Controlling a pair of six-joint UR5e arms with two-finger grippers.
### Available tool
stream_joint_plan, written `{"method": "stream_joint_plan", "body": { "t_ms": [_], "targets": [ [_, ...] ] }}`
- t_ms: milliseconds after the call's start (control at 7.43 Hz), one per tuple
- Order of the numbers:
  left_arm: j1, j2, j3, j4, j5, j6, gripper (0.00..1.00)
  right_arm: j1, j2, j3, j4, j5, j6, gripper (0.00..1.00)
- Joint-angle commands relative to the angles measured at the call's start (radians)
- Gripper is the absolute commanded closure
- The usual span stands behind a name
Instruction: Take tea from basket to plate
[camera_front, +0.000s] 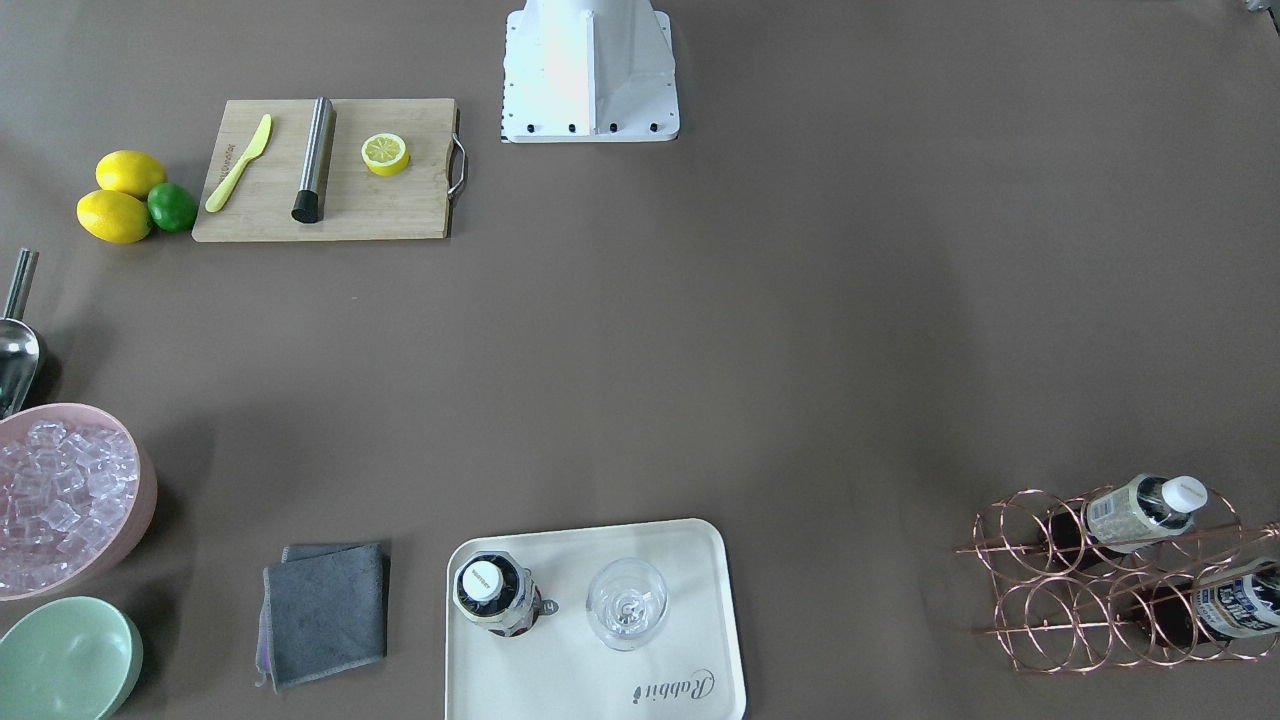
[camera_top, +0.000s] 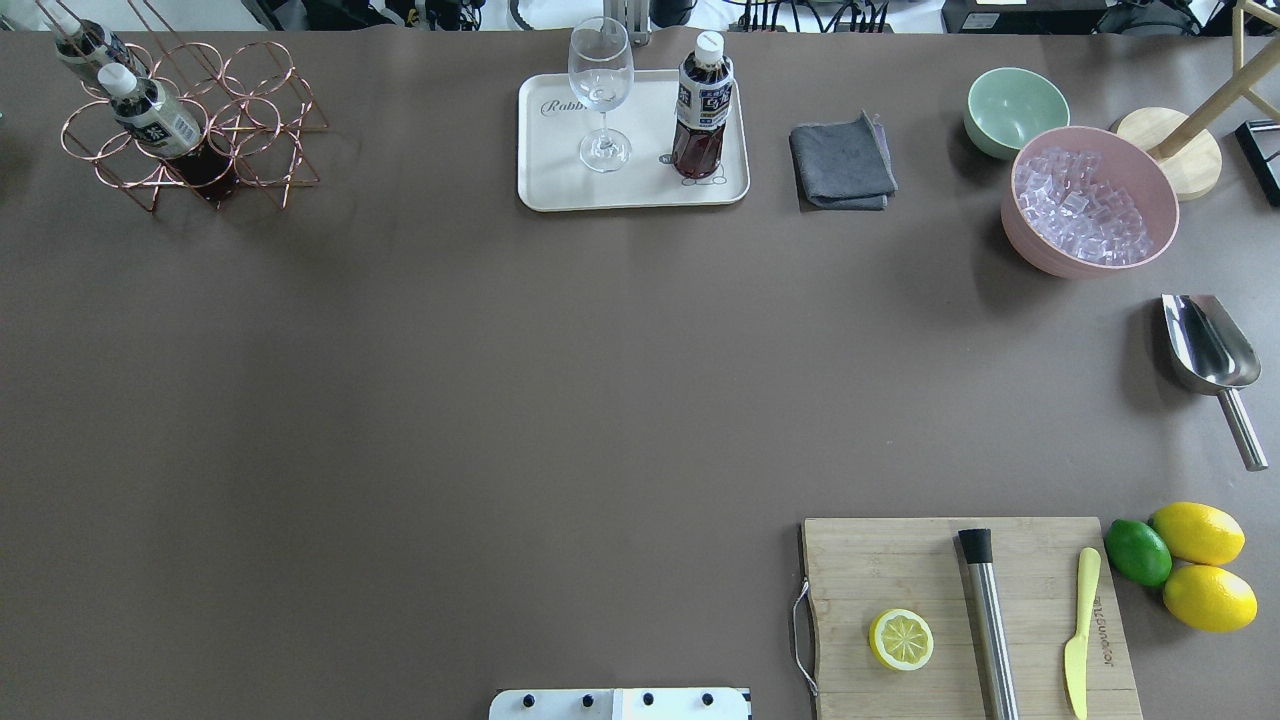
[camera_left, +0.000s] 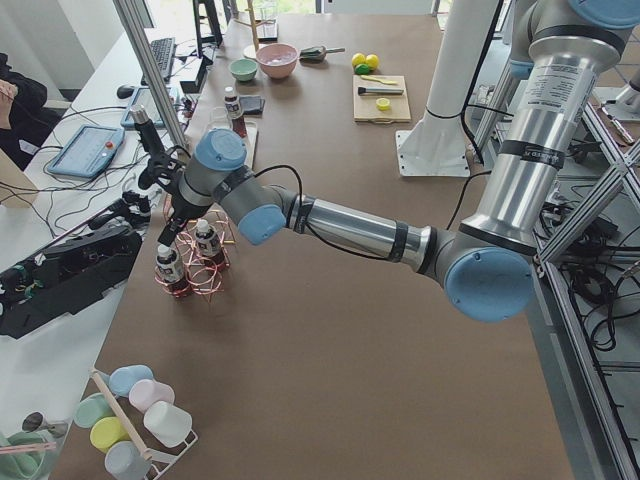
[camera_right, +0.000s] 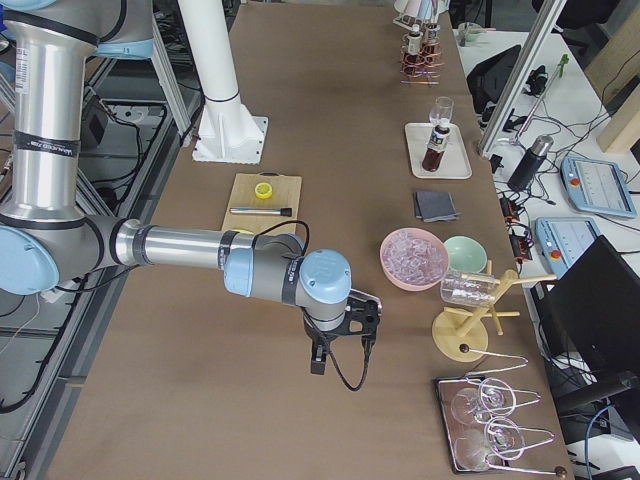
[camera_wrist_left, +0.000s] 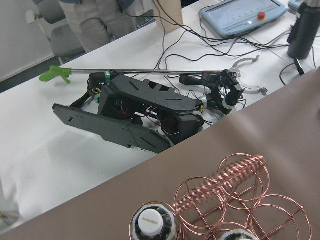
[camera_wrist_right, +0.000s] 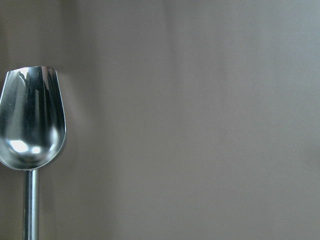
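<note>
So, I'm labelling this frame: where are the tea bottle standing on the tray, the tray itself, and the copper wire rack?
tea bottle (camera_top: 701, 115), overhead view, on its label.
cream tray (camera_top: 550, 170), overhead view, bare floor.
copper wire rack (camera_top: 240, 125), overhead view, empty rings.

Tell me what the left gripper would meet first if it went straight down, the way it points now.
Probably the white-capped tea bottle in the wire basket just below the left gripper; depth is unclear, so a ring might come first.

Rose-gold basket (camera_front: 1040, 610); cream plate (camera_front: 590, 680); brown tea (camera_top: 698, 140)
</note>
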Motion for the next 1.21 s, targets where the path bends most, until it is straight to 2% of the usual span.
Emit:
{"method": "stream_joint_plan", "body": {
  "t_ms": [0, 269, 404, 538, 807, 1076],
  "targets": [
    [-0.07, 0.101, 0.008, 0.191, -0.143, 0.167, 0.02, 0.0, -0.008, 0.024, 0.0, 0.007, -0.004, 0.0],
    [-0.085, 0.207, 0.034, 0.243, -0.141, 0.256, 0.02, 0.0, -0.008, 0.024, 0.0, 0.007, -0.004, 0.0],
    [-0.094, 0.237, 0.066, 0.245, -0.118, 0.384, 0.02, 0.0, -0.008, 0.018, 0.0, 0.003, -0.002, 0.0],
    [-0.085, 0.238, 0.077, 0.281, -0.048, 0.493, 0.02, 0.0, -0.009, 0.014, 0.0, 0.001, -0.002, 0.0],
    [-0.077, 0.235, 0.027, 0.484, 0.021, 0.53, 0.02, 0.0, -0.006, 0.017, -0.006, 0.009, -0.001, 0.0],
    [-0.065, 0.221, 0.002, 0.571, 0.118, 0.659, 0.02, 0.0, -0.011, 0.022, -0.011, 0.006, -0.002, 0.0]
  ]
}}
